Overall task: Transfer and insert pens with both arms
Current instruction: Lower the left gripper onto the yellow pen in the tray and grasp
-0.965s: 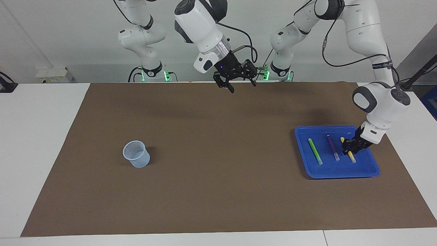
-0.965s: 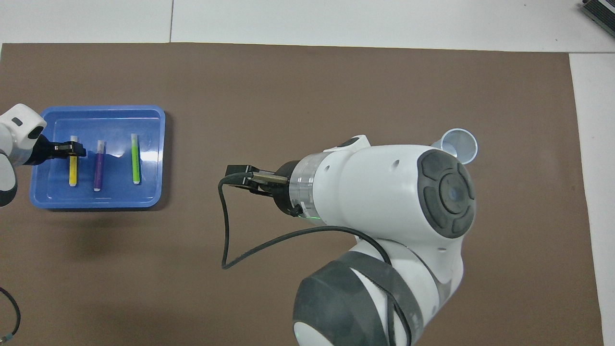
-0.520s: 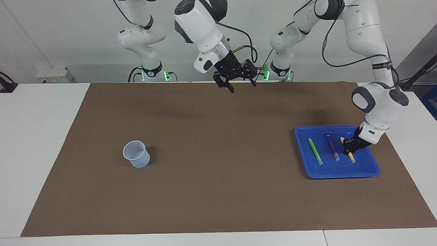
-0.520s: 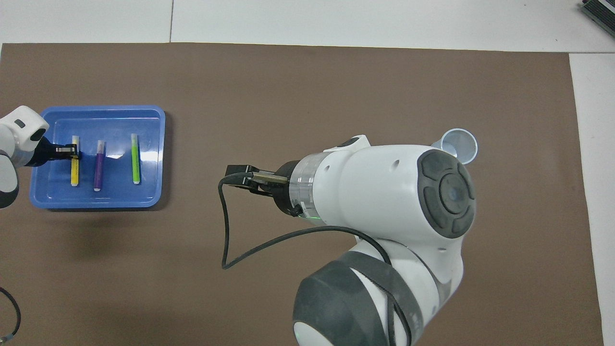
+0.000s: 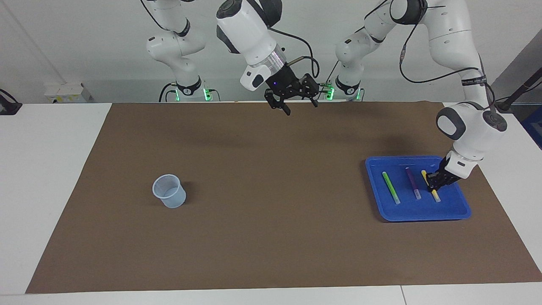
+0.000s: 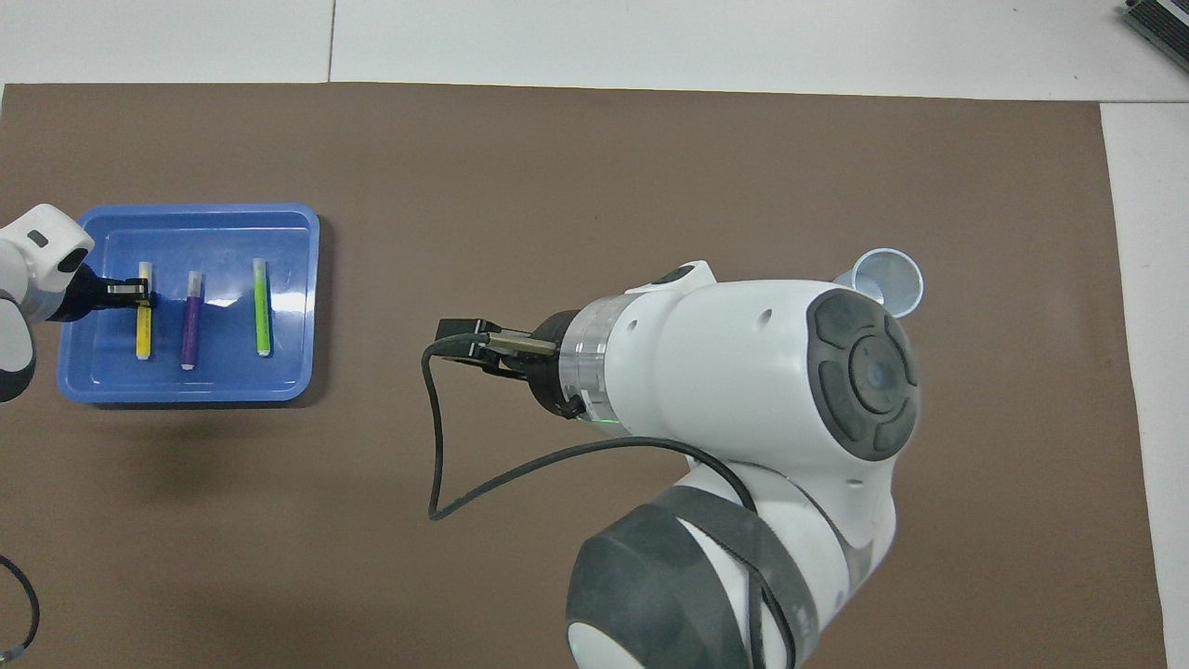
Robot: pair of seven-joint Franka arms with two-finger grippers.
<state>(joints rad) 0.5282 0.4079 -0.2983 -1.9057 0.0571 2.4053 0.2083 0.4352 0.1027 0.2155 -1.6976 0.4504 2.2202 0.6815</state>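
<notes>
Three slim pens lie side by side in a blue tray [image 5: 417, 215] toward the left arm's end of the worktop: a light green pen [image 5: 391, 187], a purple pen [image 5: 412, 182] and a yellow pen [image 5: 435, 195], each ending in a pale cap at the end farther from the robots. The left hand [image 5: 432, 182] is down in the tray, clenched on the yellow pen nearer its capped end, so part of that pen's barrel is covered. The right hand [image 5: 297, 103] hangs in the air over the edge of the mat nearest the robots, its fingers spread and holding nothing; in the overhead view the right arm's bulk hides part of a pale mesh cup [image 5: 169, 191], which stands toward the right arm's end. A brown mat [image 5: 254, 203] covers the white worktop [image 5: 46, 169], with a pale wall at the robots' end.
</notes>
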